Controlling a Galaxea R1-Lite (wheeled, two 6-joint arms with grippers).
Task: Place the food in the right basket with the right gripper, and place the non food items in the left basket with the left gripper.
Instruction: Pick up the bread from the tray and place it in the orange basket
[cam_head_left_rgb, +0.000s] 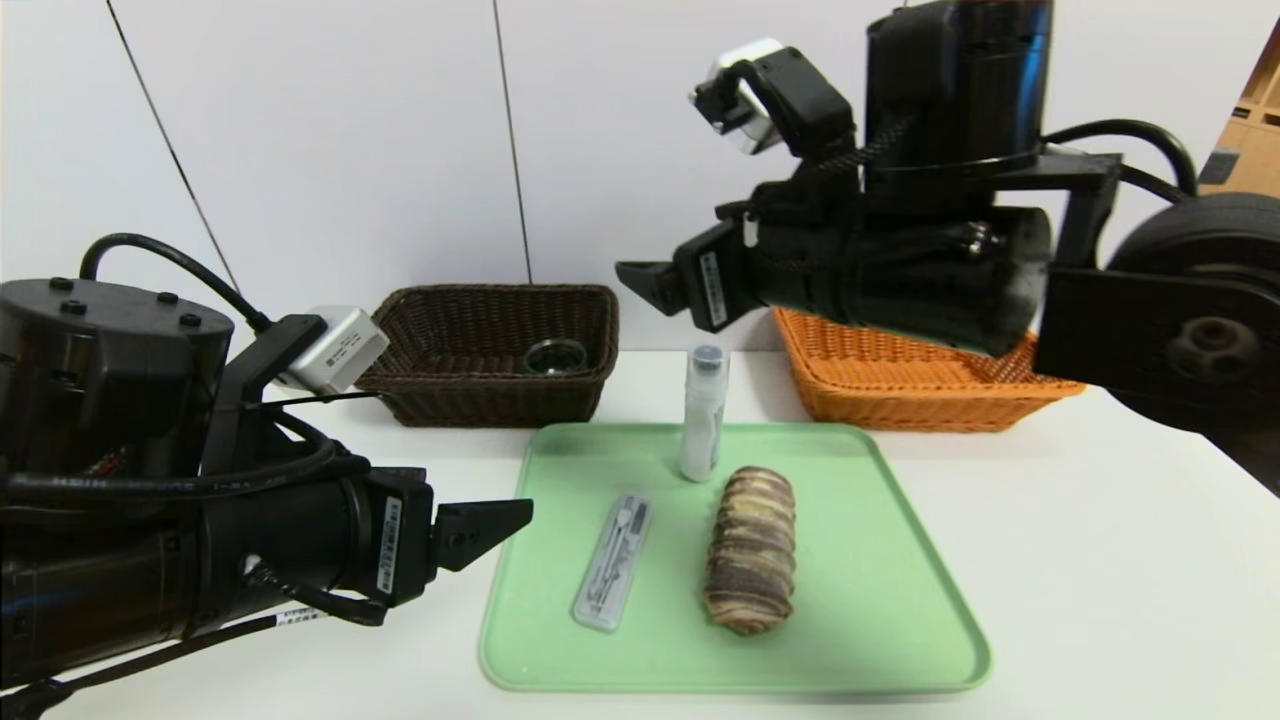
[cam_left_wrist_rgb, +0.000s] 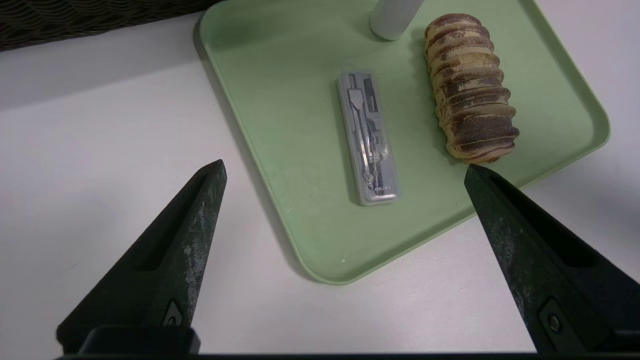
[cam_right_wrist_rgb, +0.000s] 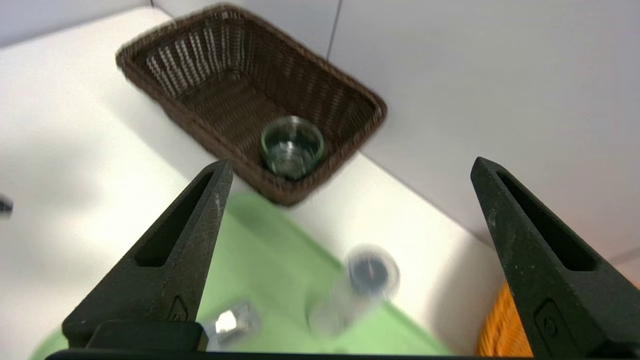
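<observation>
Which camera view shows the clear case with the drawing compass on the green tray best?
The left wrist view shows the compass case best: it lies whole and sharp on the green tray, with the compass visible inside. The head view shows the case smaller and at a slant. The right wrist view shows only a blurred end of it.

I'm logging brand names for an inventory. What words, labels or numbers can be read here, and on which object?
"deli" or similar: small print at one end of the clear compass case, too small to be sure.
White stickers on the left gripper and right gripper: unreadable.
White bottle: label print unreadable.
</observation>
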